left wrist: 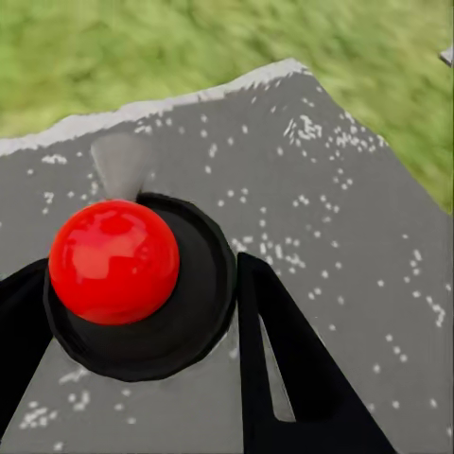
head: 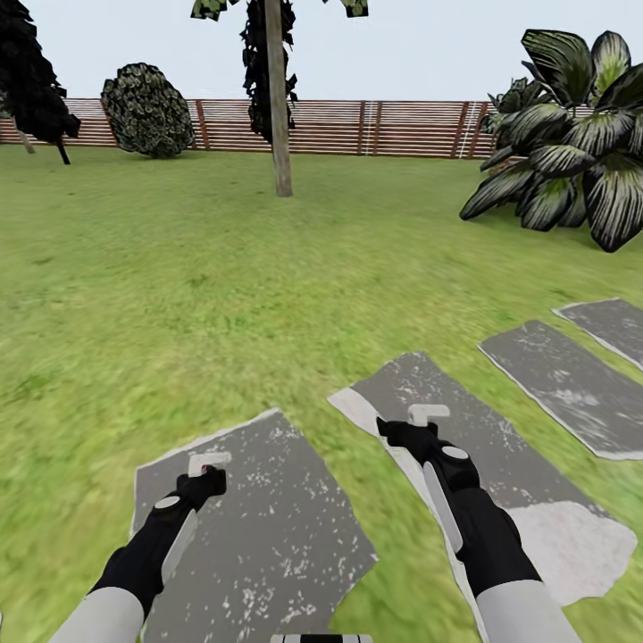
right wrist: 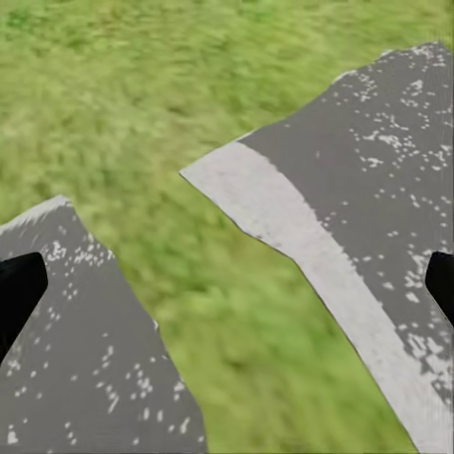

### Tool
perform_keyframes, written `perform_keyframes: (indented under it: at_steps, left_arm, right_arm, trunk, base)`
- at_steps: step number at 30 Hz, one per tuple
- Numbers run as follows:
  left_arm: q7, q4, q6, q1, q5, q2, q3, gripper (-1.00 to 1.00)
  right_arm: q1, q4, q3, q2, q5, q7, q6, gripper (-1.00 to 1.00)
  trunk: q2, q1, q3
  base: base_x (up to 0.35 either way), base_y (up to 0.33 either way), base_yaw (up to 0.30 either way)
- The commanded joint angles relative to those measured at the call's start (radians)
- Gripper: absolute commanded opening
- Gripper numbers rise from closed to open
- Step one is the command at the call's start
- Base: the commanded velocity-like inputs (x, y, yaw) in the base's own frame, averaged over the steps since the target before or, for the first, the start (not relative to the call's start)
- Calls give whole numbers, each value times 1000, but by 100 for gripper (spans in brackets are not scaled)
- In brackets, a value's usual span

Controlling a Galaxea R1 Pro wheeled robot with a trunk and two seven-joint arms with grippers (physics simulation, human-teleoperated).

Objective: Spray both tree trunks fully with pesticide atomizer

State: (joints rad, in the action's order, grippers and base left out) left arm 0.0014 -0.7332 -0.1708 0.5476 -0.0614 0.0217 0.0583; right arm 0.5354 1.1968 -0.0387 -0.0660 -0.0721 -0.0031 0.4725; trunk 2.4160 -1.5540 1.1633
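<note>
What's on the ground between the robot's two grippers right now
In the head view, a strip of green lawn separates the grey paving slabs under the left gripper and right gripper.

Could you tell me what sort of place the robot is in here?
Most likely a fenced garden or backyard. A green lawn runs to a brown slatted wooden fence, grey stepping stones lie in the grass, and a thin tree and a big leafy plant grow by the fence.

Both arms: white forearm shells, black wrist housings with grey discs; left hand (head: 208, 464) and right hand (head: 427, 415) pale grey-tipped.
</note>
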Motion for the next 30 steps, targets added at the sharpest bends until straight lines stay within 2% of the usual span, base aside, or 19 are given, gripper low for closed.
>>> perform_keyframes:
  at_steps: [1, 30]
  left_arm:
    - [0, 0, 0, 0, 0, -1, 0, -100]
    - [0, 1, 0, 0, 0, -2, -1, -100]
  right_arm:
    - [0, 0, 0, 0, 0, 0, 0, 100]
    - [0, -5, -1, 0, 0, 2, 0, 100]
  trunk:
    - [0, 0, 0]
    - [0, 0, 0]
  base:
    - [337, 0, 0]
    - [338, 0, 0]
